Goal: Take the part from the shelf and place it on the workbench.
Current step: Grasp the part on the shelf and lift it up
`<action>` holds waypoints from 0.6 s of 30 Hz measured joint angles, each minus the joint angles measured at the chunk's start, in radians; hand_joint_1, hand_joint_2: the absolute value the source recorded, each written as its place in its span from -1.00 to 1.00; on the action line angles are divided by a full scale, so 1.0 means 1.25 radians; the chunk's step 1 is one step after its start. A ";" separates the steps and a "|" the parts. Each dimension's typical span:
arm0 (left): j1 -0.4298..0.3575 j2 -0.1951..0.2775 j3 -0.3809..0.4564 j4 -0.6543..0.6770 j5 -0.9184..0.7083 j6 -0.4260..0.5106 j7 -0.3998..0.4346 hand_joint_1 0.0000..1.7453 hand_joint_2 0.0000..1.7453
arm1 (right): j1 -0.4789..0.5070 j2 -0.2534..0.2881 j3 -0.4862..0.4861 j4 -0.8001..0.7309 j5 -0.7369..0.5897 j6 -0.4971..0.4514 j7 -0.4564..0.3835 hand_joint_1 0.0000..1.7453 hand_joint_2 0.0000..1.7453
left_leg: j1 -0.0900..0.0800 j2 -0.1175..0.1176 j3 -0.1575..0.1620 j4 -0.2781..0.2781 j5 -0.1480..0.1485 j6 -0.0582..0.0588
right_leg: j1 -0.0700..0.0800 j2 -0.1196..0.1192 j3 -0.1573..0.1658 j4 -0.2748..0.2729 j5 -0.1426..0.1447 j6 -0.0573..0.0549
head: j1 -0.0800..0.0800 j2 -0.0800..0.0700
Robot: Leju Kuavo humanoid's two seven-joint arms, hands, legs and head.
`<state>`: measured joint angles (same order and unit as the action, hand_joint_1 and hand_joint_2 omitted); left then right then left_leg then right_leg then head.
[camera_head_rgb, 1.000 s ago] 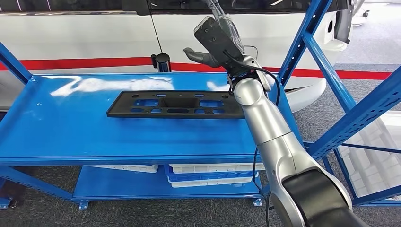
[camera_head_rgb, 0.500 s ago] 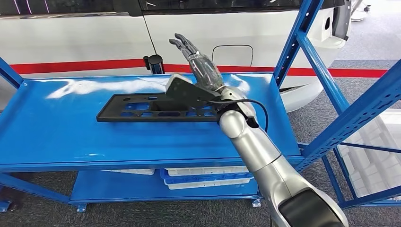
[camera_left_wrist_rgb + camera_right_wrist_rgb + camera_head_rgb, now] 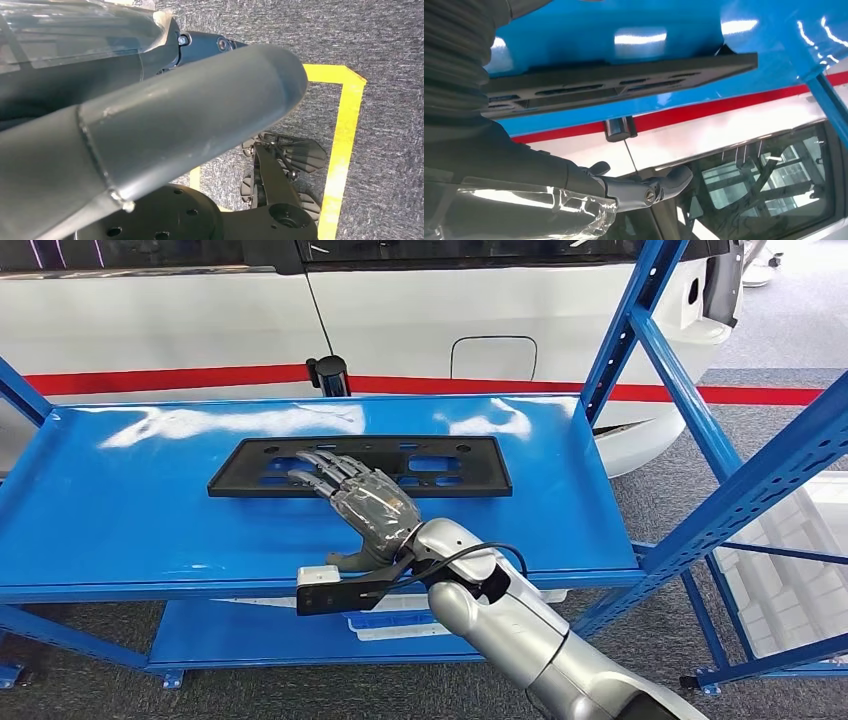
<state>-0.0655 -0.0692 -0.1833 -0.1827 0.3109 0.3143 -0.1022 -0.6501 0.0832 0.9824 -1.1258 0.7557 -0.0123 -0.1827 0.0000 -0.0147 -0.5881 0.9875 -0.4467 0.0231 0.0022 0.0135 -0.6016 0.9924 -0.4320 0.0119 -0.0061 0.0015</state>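
head view, part: the flat black plastic part [image 3: 360,466], a long rectangular frame with cutouts, lies flat on the top level of the glossy blue metal shelf [image 3: 130,510], toward the back and roughly centred.
head view, right robot hand: the right robot hand [image 3: 362,502], in a clear plastic cover, is stretched out flat, palm down, fingers apart and gripping nothing. The fingertips sit over the middle of the part; can't tell if they actually touch it.
head view, background: a white car body with a red stripe [image 3: 200,378] right behind the shelf, and white and blue plastic trays [image 3: 440,612] on the lower level.
left wrist view, left robot hand: the left robot hand [image 3: 140,130] is super close to the lens, just a thick grey thumb and clear cover, so can't tell if it's open or closed. Grey carpet floor with yellow tape lines [image 3: 345,145] beyond it.
right wrist view, part: the part's long edge [image 3: 614,82] shows against the blue shelf, with the right robot hand's thumb [image 3: 659,186] well apart from it and holding nothing.
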 joint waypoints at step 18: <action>0.000 -0.003 -0.006 0.000 -0.019 -0.004 0.003 -1.00 -1.00 | -0.002 0.016 0.032 0.093 0.317 -0.195 0.130 -1.00 1.00 | 0.000 0.000 0.000 0.000 0.000 0.000 | 0.000 0.000 0.000 0.000 0.000 0.000 | 0.000 0.000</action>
<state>-0.0654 -0.0729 -0.1904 -0.1827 0.2871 0.3098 -0.0979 -0.6520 0.1027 1.0219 -1.0096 1.1521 -0.2558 -0.0202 -0.0001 -0.0148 -0.5876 0.9877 -0.4467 0.0231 0.0021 0.0135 -0.6012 0.9924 -0.4320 0.0119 -0.0063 0.0015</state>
